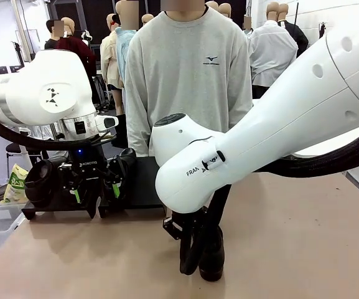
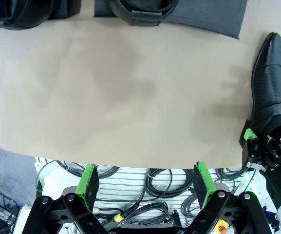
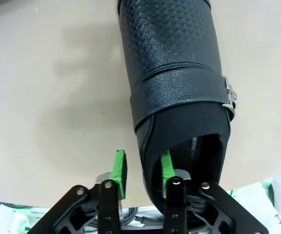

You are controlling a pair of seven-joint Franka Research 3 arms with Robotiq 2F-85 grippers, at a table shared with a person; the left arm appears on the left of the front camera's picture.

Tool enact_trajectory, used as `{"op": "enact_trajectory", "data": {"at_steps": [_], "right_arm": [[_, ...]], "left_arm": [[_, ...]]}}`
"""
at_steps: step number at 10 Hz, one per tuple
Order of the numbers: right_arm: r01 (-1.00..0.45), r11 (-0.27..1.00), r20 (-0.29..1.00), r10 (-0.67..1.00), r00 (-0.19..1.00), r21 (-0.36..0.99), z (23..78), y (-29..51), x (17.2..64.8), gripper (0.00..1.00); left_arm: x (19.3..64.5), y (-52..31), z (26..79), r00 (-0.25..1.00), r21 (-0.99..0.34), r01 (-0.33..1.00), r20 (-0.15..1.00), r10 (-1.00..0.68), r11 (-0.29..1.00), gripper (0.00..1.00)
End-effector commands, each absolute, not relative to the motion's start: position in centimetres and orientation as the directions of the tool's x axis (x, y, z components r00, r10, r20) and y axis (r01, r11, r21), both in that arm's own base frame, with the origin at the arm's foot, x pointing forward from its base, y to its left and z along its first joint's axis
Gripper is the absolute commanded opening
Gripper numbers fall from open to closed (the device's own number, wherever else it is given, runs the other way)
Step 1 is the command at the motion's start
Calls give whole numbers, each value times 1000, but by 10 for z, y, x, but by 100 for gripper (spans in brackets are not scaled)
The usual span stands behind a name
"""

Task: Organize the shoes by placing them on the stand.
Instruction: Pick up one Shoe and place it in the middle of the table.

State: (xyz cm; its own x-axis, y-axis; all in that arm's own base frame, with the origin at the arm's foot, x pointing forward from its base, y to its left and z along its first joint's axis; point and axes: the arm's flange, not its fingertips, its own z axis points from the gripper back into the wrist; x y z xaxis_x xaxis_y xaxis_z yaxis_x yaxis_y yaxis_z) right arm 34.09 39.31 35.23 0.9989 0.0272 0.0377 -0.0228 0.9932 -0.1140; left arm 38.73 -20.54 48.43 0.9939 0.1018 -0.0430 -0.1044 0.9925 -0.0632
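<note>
Shoes (image 1: 39,180) on the stand (image 1: 143,187); right jaws (image 3: 142,173) astride another shoe's (image 3: 179,87) side wall (left jaws (image 2: 147,183) wide, empty).

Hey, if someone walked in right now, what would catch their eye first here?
Probably the right gripper at the table's near edge, one of its fingers inside a black strapped shoe and the other outside its side wall. Next, the left gripper, open in front of the low black stand, where other shoes sit.
</note>
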Motion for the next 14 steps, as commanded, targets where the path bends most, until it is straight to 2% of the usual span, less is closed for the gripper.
{"op": "enact_trajectory", "data": {"at_steps": [1, 7, 9, 10, 11, 14], "right_arm": [[-55, 993, 47, 60, 997, -102, 352, 397, 343, 100], [-46, 995, 90, 54, 994, -92, 371, 397, 331, 100], [-77, 995, 64, 81, 995, -68, 371, 398, 333, 100], [-143, 989, 34, 143, 989, -27, 367, 398, 336, 100], [-52, 995, 79, 59, 995, -90, 373, 399, 334, 100], [-52, 995, 79, 59, 995, -90, 373, 399, 334, 100]], "left_arm": [[387, -205, 485, 995, -61, -97, -39, 95, 993, 100], [387, -205, 485, 995, -61, -97, -39, 95, 993, 100], [387, -205, 485, 995, -61, -97, -39, 95, 993, 100], [387, -205, 485, 995, -61, -97, -39, 95, 993, 100], [387, -205, 485, 995, -61, -97, -39, 95, 993, 100], [387, -205, 485, 995, -61, -97, -39, 95, 993, 100]]}}
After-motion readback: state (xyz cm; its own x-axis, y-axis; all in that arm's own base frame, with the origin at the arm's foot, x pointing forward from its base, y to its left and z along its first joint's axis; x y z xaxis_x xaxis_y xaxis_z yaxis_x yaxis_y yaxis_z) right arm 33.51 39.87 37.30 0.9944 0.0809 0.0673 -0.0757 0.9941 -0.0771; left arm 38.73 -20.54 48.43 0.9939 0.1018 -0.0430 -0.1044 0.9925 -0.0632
